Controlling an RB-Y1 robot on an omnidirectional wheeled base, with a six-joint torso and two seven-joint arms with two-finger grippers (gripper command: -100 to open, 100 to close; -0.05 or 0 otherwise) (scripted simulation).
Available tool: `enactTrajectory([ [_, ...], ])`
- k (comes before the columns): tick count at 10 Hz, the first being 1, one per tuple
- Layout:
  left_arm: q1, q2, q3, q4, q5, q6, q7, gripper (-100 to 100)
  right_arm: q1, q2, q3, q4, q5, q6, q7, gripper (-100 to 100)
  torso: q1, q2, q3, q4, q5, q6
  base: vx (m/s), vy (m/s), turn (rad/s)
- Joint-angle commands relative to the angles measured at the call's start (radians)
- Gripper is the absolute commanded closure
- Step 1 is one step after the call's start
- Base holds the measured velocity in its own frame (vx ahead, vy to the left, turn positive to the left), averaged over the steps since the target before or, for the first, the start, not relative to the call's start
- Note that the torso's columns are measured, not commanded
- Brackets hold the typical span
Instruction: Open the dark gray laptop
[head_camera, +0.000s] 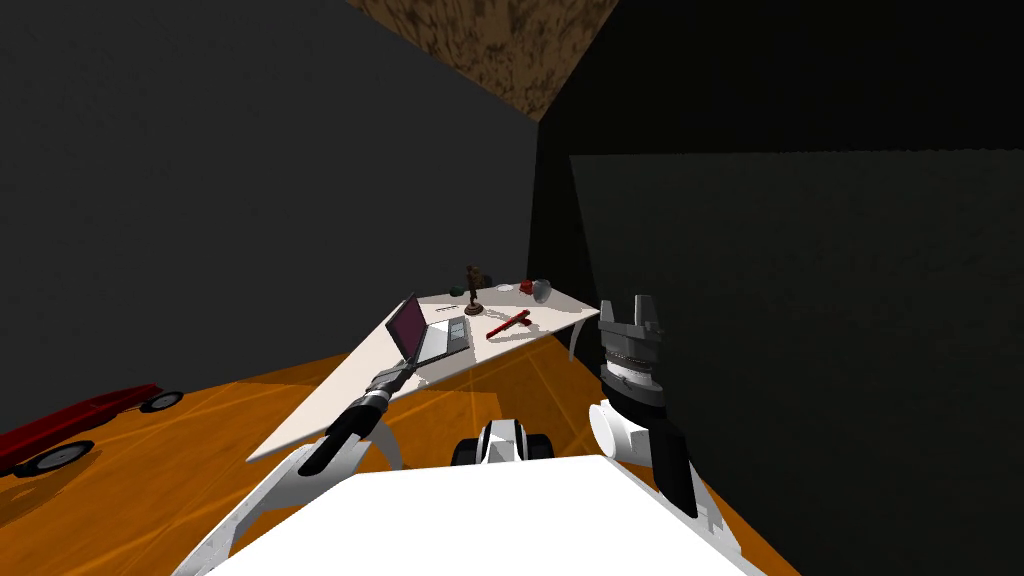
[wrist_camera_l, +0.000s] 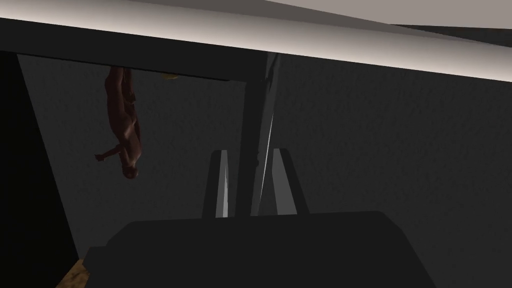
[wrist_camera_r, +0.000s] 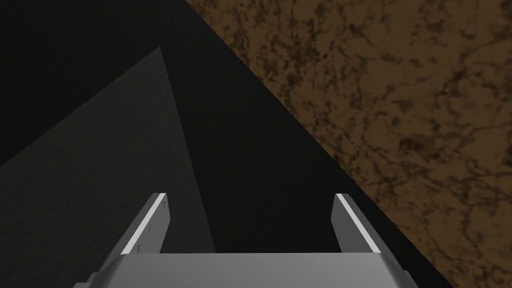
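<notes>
**Head view.** A white bench (head_camera: 330, 400) runs from the lower left of centre up toward the middle of the frame. The dark grey laptop (head_camera: 445, 342) lies on it just left of centre. Its lid (head_camera: 406, 325) is already raised and shows a dark purplish screen, and the keyboard half lies flat on the bench. The left end effector (head_camera: 401, 369) reaches up from the lower left and meets the lid at its near edge. Right of centre, the right end effector (head_camera: 629, 303) is held up, pointing toward the top of the frame, well apart from the bench. Past the laptop stand a dark figurine (head_camera: 474, 289), a red stick-like object (head_camera: 508, 324) lying flat, and, at the far end of the bench, a grey rounded object (head_camera: 542, 290). At the lower left a red car (head_camera: 85, 420) sits on the orange floor (head_camera: 210, 430).

**Left wrist view.** The two fingers (wrist_camera_l: 218, 185) stand close together with the lid, seen edge-on as a thin dark panel, running out between them. They are not clamped on it but stand one on each side, with a gap showing. The pale bench surface lies beyond the end of the lid, and the figurine stands off to one side of the fingers, well apart from them.

**Right wrist view.** The two fingers (wrist_camera_r: 150, 225) stand wide apart, with nothing between them.
</notes>
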Motion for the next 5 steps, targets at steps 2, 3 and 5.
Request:
enactTrajectory([
  [2,0.003,-0.004,-0.005,-0.013,0.053,0.016,-0.107,100,0.000,0.000,0.000,0.000,0.000,0.000,0.000,0,-0.001,0.000,0.000,0.000,0.000,-0.001,0.016,-0.009,0.024],
  [3,0.003,-0.004,-0.005,-0.013,0.053,0.016,-0.118,100,0.000,0.000,0.000,0.000,0.000,0.000,0.000,0,0.000,0.000,0.000,0.000,0.000,0.000,0.000,0.000,0.000],
  [5,0.007,-0.007,-0.008,-0.026,0.106,0.032,-0.183,100,0.000,0.000,0.000,0.000,0.000,0.000,0.000,0,0.000,-0.001,-0.001,0.000,0.000,-0.001,0.018,-0.007,0.044],
])
